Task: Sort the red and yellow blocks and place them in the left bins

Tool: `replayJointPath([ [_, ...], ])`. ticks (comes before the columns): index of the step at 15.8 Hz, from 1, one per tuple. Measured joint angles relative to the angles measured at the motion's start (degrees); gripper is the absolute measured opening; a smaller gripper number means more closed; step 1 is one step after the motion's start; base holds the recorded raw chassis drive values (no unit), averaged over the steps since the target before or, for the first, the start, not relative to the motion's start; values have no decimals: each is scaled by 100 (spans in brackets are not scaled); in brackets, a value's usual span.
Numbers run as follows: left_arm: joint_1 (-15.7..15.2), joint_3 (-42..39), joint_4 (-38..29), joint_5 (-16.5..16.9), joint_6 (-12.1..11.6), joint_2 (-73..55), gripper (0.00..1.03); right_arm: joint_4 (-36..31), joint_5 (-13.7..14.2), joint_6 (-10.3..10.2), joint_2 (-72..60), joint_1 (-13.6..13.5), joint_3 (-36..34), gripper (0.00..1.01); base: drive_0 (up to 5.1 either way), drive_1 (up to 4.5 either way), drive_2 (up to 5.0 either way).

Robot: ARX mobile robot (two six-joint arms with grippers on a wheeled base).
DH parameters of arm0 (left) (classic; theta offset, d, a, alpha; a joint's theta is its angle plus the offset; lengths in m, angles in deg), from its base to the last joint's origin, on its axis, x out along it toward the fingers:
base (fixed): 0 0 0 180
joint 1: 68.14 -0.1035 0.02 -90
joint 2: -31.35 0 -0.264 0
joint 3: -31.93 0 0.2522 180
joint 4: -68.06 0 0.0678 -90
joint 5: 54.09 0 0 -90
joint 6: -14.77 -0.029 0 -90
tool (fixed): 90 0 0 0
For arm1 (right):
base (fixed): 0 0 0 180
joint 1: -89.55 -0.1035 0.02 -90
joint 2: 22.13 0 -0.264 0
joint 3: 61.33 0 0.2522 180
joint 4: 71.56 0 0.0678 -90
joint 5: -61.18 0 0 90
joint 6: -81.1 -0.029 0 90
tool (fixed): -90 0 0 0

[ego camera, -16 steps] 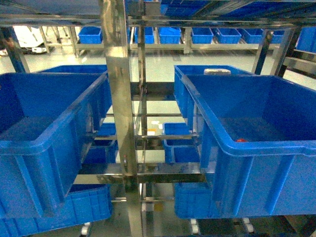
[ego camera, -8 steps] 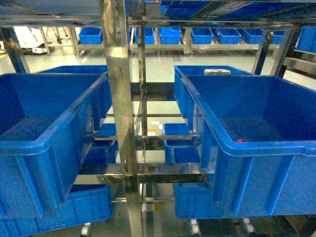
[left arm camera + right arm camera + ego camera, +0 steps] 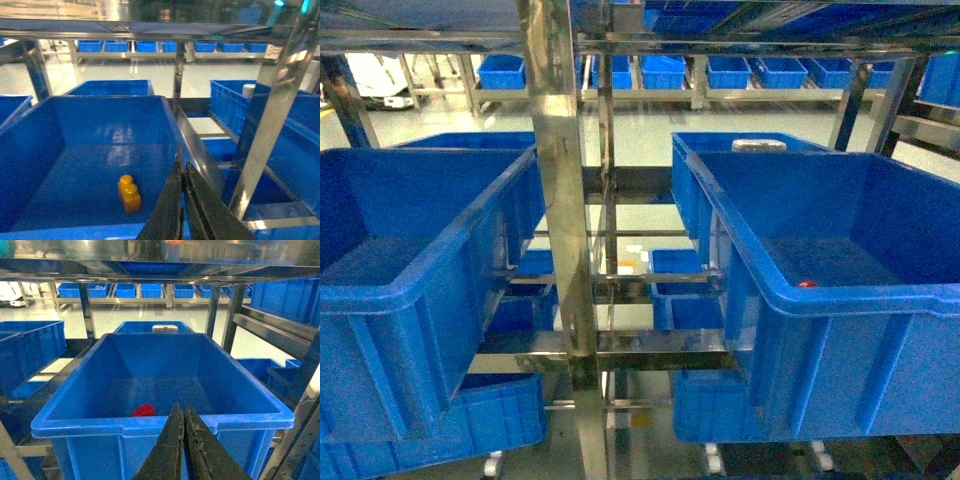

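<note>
A steel rack fills the frame's centre, flanked by two blue bins. The left bin holds the yellow brick lower centre; the right bin holds the red cube. Left claw and right claw are both clenched, empty.

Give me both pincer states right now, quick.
Left pincer: closed, empty, short of the left bin.
Right pincer: closed, empty, near the red cube.
</note>
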Motion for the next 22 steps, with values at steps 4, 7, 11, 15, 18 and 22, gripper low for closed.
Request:
replayJointPath([
  [4,-37,-420,280,-44,0,754,2,66,2,0,570,0,-308,2,0,0,0],
  [7,-37,-627,544,-42,-2,1241,2,586,2,4,979,0,-367,2,0,0,0],
  [11,-37,-839,1012,-44,0,1902,2,1217,2,4,1670,0,-367,2,0,0,0],
  [15,-37,-1032,1169,-42,-2,2317,2,1731,2,4,2218,0,-367,2,0,0,0],
  [18,-37,-1032,1611,-42,-2,2839,2,2044,2,4,2518,0,-367,2,0,0,0],
  [22,-37,-1032,2269,-42,-2,3499,2,2455,2,4,2933,0,-367,2,0,0,0],
])
